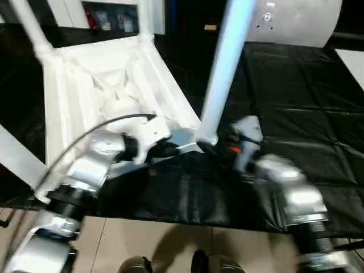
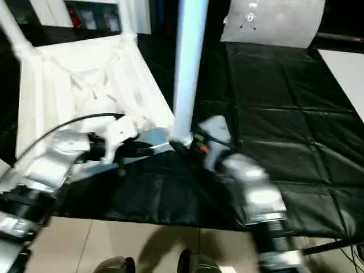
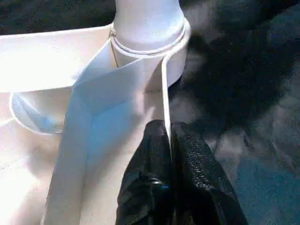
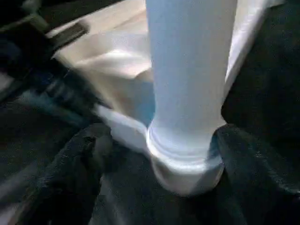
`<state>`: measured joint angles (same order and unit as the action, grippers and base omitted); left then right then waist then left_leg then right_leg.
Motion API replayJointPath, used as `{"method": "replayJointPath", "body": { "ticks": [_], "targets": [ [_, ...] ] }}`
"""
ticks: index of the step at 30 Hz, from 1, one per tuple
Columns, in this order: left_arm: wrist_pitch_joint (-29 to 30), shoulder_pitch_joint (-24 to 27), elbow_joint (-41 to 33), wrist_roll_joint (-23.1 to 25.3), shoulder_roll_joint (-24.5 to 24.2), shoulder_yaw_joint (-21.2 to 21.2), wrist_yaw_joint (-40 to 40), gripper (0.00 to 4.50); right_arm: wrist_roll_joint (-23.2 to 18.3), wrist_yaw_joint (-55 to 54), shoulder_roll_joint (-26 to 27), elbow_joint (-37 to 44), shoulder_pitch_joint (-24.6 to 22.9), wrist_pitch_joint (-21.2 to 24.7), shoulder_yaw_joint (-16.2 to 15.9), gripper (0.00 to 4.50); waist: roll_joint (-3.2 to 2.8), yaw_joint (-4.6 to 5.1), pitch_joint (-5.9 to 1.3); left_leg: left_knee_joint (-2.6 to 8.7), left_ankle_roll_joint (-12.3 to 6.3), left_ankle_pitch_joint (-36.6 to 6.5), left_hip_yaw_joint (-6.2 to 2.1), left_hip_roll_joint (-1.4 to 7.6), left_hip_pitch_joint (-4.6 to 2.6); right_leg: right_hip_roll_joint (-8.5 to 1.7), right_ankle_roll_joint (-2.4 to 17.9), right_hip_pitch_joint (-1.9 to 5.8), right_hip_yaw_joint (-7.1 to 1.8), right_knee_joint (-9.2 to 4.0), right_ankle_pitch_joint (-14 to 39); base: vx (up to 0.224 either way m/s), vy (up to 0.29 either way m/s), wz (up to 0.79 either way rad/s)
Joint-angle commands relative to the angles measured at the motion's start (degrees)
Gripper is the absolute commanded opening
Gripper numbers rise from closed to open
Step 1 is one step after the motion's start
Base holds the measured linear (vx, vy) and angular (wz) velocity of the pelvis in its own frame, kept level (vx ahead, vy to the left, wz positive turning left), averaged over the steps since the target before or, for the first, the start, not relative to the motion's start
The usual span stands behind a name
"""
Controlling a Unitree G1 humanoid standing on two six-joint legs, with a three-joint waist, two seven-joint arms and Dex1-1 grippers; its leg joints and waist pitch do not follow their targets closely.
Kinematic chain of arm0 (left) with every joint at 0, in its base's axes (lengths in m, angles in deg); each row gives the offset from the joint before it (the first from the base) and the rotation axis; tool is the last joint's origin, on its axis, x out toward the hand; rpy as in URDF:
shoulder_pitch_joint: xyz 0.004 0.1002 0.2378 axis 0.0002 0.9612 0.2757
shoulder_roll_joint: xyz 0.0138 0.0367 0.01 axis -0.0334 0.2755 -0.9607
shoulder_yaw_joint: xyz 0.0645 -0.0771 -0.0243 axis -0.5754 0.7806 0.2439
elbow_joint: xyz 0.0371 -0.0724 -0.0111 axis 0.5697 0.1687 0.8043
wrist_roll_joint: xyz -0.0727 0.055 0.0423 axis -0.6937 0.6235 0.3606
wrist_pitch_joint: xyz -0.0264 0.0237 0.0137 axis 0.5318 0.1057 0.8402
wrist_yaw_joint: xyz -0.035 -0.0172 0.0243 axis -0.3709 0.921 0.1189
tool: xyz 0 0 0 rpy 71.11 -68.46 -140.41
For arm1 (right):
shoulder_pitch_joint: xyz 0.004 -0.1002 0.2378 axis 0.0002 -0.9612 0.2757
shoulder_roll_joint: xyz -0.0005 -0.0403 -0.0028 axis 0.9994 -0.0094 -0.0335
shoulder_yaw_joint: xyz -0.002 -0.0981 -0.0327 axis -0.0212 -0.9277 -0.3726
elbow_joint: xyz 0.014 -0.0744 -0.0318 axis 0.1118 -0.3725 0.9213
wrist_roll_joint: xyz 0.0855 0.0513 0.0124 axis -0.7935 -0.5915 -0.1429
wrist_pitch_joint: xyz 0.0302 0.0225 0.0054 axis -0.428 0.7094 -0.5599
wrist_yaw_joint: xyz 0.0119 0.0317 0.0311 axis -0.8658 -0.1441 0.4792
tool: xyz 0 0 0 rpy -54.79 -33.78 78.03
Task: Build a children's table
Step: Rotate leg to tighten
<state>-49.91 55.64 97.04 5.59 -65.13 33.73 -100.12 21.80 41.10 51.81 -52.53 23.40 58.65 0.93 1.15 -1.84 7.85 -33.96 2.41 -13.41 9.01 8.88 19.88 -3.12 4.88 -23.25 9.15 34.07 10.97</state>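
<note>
The children's table lies upside down on a black mat, its ribbed underside [image 1: 102, 85] facing up. A white leg [image 1: 227, 62] stands in the near corner socket [image 3: 147, 42]. More legs rise at the far corners [image 1: 31, 28] and at the left [image 1: 17, 156]. My left gripper [image 3: 167, 136] is shut on the thin rim of the top, just beside that socket. My right gripper [image 1: 219, 145] sits low at the foot of the standing leg [image 4: 190, 70]. Its dark fingers [image 4: 89, 145] stand apart on either side of the leg, with a gap to it.
The black mat [image 1: 296, 114] spreads out to the right of the table. A silver rounded object [image 1: 296, 20] stands at the back right, and shelves [image 1: 108, 17] are at the back left. Tiled floor [image 1: 142, 239] lies at the mat's near edge.
</note>
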Motion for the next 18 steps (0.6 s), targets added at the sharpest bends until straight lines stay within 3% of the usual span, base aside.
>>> {"method": "replayJointPath", "body": {
  "ticks": [1, 4, 6, 11, 14, 15, 17, 18],
  "targets": [
    [-1.0, 1.84, 1.08, -0.1, -1.16, -2.75, -4.88, 0.0, -1.43, 5.35, -1.71, -1.76, 1.89, -1.54, -0.68, 4.1, 0.0, -0.78, -4.68, 3.12, -9.47, 1.72, -1.69, 4.37, 0.83, -7.68, 5.5, 5.02, -5.72, -4.91, 11.04, 0.0, 0.0, 0.0],
    [-2.13, 2.4, 0.85, -1.36, -2.93, -2.97, -8.79, 0.0, -2.12, 11.73, -4.51, -4.08, 3.84, -3.17, -1.3, 4.1, -0.17, -1.07, -4.83, 3.26, -8.86, 2.08, -1.86, 4.92, 0.47, -7.4, 5.41, 4.67, -5.73, -4.7, 11.83, 0.0, 0.0, 0.0],
    [-2.5, 2.79, 0.62, -2.25, -3.97, -3.18, -11.71, 0.0, -2.73, 16.21, -5.82, -5.82, 5.33, -3.83, -1.93, 4.1, -0.34, -1.41, -5.24, 3.12, -9.13, 3.21, -1.98, 5.38, 0.27, -7.58, 7.13, 4.56, -5.73, -3.93, 8.71, 0.0, 0.0, 0.0],
    [-4.01, 2.93, 0.81, -2.61, -6.26, -4.61, -16.24, 0.0, -3.68, 24.51, -7.06, -9.8, 8.83, -4.04, -3.71, 3.84, -0.2, -2.04, -5.78, 2.76, -11.76, 7.19, -2.01, 5.84, 0.35, -7.68, 10.06, 4.45, -5.59, -2.46, 0.61, 0.0, 0.0, 0.0],
    [-4.58, 2.79, 1.05, -2.54, -6.82, -5.0, -17.45, 0.0, -3.88, 27.66, -7.11, -11.32, 10.14, -4.05, -5.25, 3.65, -0.14, -2.35, -5.84, 2.66, -11.68, 6.73, -1.9, 5.72, 0.44, -7.84, 9.99, 4.56, -5.59, -2.55, 1.11, 0.0, 0.0, 0.0],
    [-4.58, 2.79, 1.05, -2.54, -6.82, -5.0, -17.45, 0.0, -3.88, 27.66, -7.11, -11.32, 10.14, -4.05, -5.25, 3.57, 0.14, -2.36, -5.78, 2.7, -11.61, 6.52, -1.85, 5.69, 0.5, -7.8, 9.81, 4.58, -5.58, -2.67, 1.62, 0.0, 0.0, 0.0],
    [-5.21, 2.6, 1.23, -2.19, -7.12, -5.32, -18.26, 0.0, -3.66, 29.78, -6.63, -12.58, 11.11, -4.15, -6.29, 3.4, -0.07, -2.78, -5.8, 2.7, -10.65, 5.81, -1.78, 5.62, 0.42, -7.79, 9.02, 4.56, -5.57, -3.01, 4.07, 0.0, 0.0, 0.0],
    [-5.21, 2.6, 1.23, -2.19, -7.12, -5.32, -18.26, 0.0, -3.66, 29.78, -6.63, -12.58, 11.11, -4.15, -6.29, 3.35, 0.2, -2.94, -5.76, 2.77, -10.28, 5.49, -1.77, 5.64, 0.45, -7.78, 8.71, 4.59, -5.59, -3.05, 5.05, 0.0, 0.0, 0.0]
  ]
}}
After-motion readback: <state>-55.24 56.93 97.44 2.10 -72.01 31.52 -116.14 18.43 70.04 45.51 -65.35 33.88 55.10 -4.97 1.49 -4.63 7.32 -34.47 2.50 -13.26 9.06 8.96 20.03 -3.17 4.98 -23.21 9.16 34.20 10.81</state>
